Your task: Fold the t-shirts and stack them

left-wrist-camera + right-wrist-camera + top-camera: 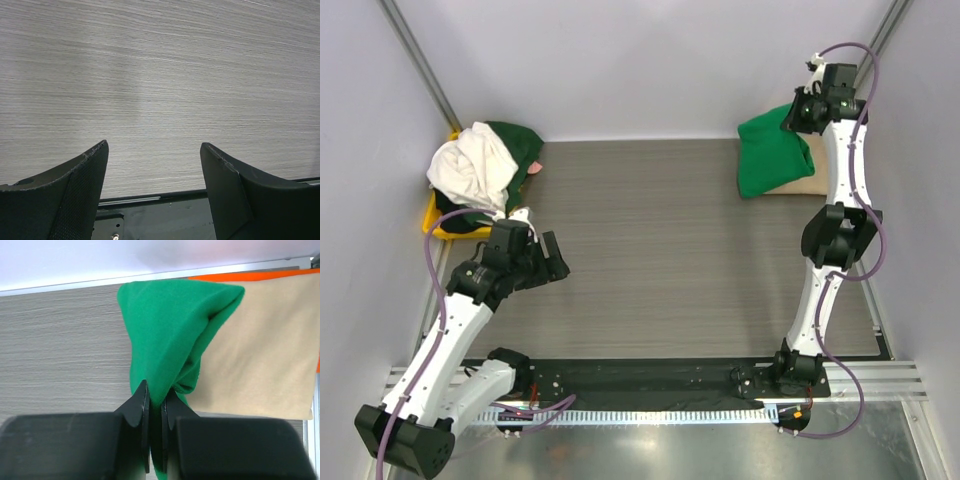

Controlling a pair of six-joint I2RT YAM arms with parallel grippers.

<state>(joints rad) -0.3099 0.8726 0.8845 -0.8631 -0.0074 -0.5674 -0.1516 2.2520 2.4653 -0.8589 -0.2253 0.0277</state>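
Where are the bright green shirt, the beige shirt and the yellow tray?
bright green shirt [170,330], right wrist view, middle of its draped cloth
beige shirt [260,355], right wrist view, flat centre
yellow tray [433,214], top external view, left rim

tan shirt [800,185]: mostly under green shirt [765,155], far right corner | yellow tray [433,218]: largely under shirt pile [475,165], left edge

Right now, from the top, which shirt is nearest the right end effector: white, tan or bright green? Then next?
1. The bright green shirt, pinched in the right end effector, back right.
2. The tan shirt, beneath it.
3. The white shirt, back left.
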